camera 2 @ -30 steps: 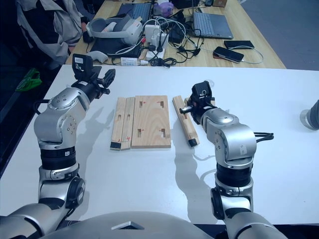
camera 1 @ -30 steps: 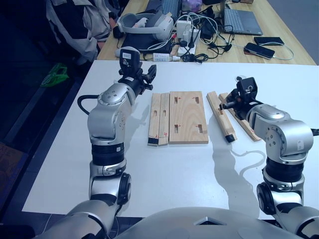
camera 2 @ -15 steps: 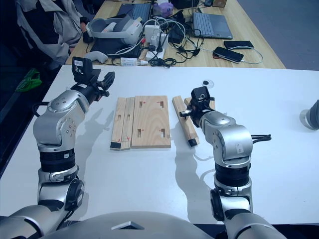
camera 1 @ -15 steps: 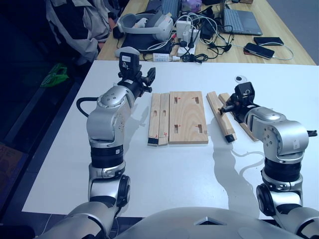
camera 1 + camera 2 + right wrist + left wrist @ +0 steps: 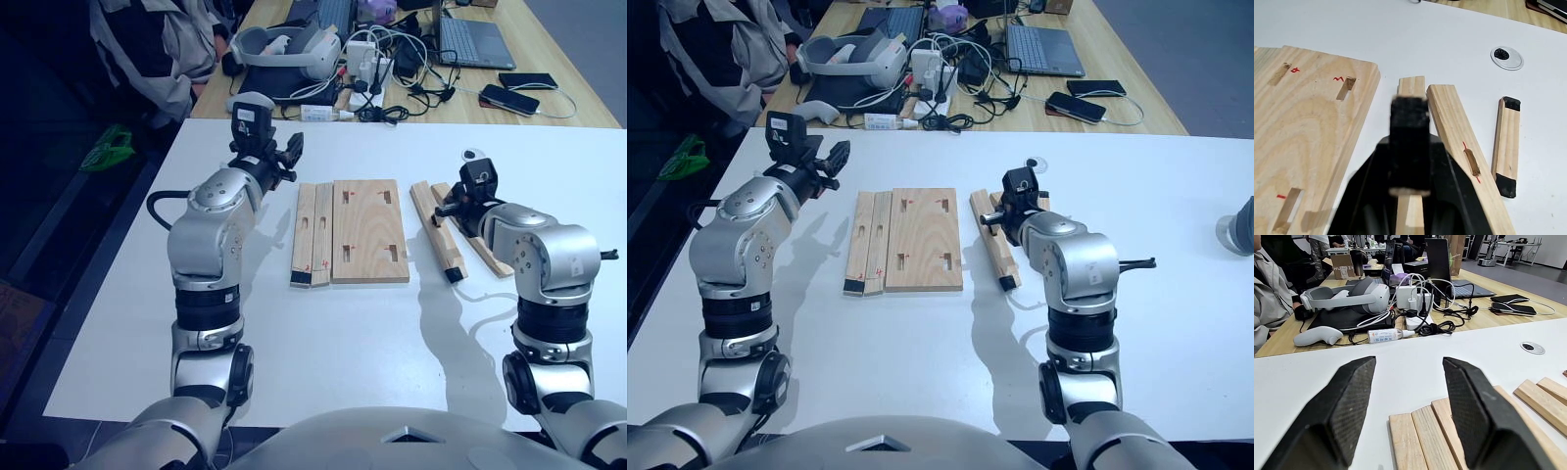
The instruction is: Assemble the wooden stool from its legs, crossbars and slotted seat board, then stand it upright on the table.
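The right hand [image 5: 446,208], its fingers shut, sits over the wooden legs [image 5: 437,233] right of centre beside the slotted seat board [image 5: 369,231], and should square itself across one leg's middle before clamping, while the left hand [image 5: 289,155] hangs open at upper left.

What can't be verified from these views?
Whether the right gripper touches the leg under it: right wrist view, the gripper covers the contact.
Far-right wooden piece: eye views, right arm overlaps its far end.
Red marks on the seat board: eye views, too small to read.
Narrow boards: left wrist view, cut off by the edge, partly behind the left gripper.
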You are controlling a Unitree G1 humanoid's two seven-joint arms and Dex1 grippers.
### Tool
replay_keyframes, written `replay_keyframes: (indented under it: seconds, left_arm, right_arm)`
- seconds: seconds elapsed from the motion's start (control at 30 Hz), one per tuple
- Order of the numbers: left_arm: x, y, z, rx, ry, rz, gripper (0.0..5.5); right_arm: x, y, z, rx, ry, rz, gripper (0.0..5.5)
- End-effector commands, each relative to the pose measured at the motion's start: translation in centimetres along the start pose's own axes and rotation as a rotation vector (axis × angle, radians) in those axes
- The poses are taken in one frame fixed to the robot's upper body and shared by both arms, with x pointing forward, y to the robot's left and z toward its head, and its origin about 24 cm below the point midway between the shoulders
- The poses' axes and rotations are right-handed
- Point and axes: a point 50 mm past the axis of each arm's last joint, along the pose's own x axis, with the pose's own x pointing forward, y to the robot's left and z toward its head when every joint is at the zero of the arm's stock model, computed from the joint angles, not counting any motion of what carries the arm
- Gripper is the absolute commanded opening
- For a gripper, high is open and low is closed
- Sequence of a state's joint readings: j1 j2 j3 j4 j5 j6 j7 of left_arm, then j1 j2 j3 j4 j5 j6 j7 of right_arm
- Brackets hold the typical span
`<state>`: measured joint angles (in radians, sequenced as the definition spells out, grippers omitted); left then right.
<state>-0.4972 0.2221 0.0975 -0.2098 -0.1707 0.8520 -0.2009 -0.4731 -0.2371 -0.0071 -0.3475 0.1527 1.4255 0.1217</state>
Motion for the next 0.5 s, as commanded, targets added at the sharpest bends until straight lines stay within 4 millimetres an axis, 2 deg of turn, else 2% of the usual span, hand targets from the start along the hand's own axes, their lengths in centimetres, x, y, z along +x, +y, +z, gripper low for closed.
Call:
replay_keyframes:
  seconds: [0.03, 0.2, 0.37, 0.5]
  left_arm:
    - [-0.1, 0.2, -0.3, -0.006, 0.018, 0.003, 2.53]
    - [-0.1, 0.2, -0.4, -0.006, 0.017, 0.005, 2.53]
    - [0.0, 0.1, -0.3, -0.004, 0.017, -0.001, 2.53]
    - [0.1, 0.2, -0.3, -0.001, 0.020, -0.001, 2.53]
  right_arm:
    - [-0.2, 0.1, 0.5, -0.009, 0.020, 0.007, 0.38]
    - [-0.4, 0.1, 1.2, 0.013, 0.016, 0.019, 0.38]
    - [0.9, 0.0, -0.4, 0.096, 0.102, 0.021, 0.38]
    - [2.0, 0.6, -0.9, 0.091, 0.128, 0.051, 0.38]
